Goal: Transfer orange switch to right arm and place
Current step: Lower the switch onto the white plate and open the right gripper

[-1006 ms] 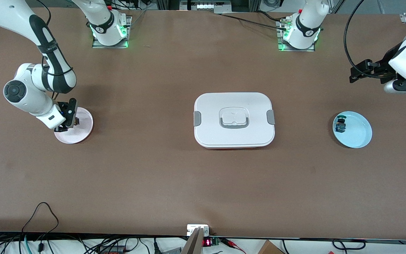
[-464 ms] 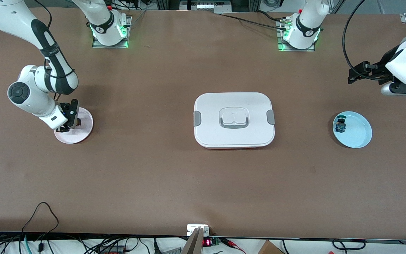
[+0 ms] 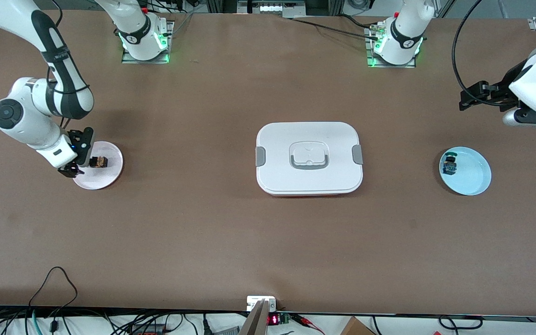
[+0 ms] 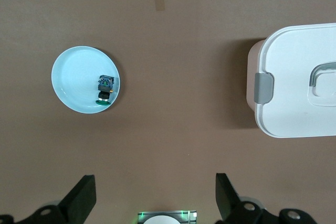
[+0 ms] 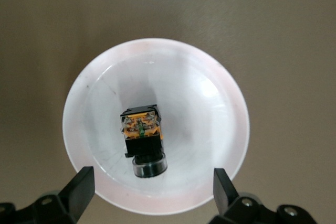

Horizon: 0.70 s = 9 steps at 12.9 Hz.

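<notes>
The orange switch (image 3: 98,162) lies on its side in the pale pink plate (image 3: 106,179) at the right arm's end of the table, free of any grip. My right gripper (image 3: 78,156) hangs open just above the plate's edge, beside the switch. In the right wrist view the switch (image 5: 142,135) shows its orange block and black cap inside the plate (image 5: 210,103), with the right gripper (image 5: 152,192) spread wide and nothing between its fingers. My left gripper (image 3: 468,95) waits open in the air at the left arm's end; in its wrist view the left gripper (image 4: 155,200) holds nothing.
A white lidded box (image 3: 309,158) with grey clips sits mid-table. A light blue plate (image 3: 472,179) at the left arm's end holds a small switch with a green cap and blue body (image 3: 448,166). Cables run along the table's front edge.
The right gripper went from shut on the orange switch to open, leaving it in the pink plate, and rose a little. The left arm shifted only slightly.
</notes>
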Each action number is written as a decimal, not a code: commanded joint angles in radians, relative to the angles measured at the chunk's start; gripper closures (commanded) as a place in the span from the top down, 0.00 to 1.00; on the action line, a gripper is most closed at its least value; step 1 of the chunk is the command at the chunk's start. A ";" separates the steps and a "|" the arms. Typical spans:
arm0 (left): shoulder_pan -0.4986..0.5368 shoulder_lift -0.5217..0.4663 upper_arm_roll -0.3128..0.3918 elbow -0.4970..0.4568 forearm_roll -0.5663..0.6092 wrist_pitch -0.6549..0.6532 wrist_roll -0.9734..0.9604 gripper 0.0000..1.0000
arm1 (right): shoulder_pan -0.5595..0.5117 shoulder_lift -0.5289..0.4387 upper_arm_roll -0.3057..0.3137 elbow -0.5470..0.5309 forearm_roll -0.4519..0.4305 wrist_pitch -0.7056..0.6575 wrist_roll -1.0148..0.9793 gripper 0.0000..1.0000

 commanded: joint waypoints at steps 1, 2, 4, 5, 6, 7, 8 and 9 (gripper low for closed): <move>-0.004 -0.003 0.007 -0.002 -0.013 0.007 0.001 1.00 | -0.004 -0.063 0.037 0.069 0.002 -0.135 0.112 1.00; -0.004 -0.003 0.007 -0.002 -0.013 0.009 0.001 1.00 | 0.018 -0.071 0.037 0.113 0.005 -0.198 0.159 1.00; -0.004 -0.003 0.007 -0.002 -0.013 0.009 0.001 1.00 | 0.023 -0.071 0.037 0.198 0.078 -0.284 0.196 1.00; -0.004 -0.002 0.007 -0.002 -0.013 0.009 0.001 1.00 | 0.024 -0.071 0.047 0.229 0.145 -0.315 0.234 1.00; -0.004 -0.002 0.007 -0.002 -0.013 0.009 0.001 1.00 | 0.024 -0.071 0.050 0.250 0.184 -0.353 0.296 1.00; -0.004 -0.002 0.006 -0.002 -0.013 0.009 0.001 1.00 | 0.024 -0.071 0.051 0.253 0.189 -0.381 0.361 1.00; -0.004 -0.002 0.007 -0.002 -0.013 0.009 0.001 1.00 | 0.024 -0.071 0.052 0.255 0.189 -0.386 0.424 1.00; -0.004 -0.002 0.007 -0.002 -0.013 0.009 0.001 1.00 | 0.024 -0.071 0.052 0.255 0.191 -0.387 0.502 1.00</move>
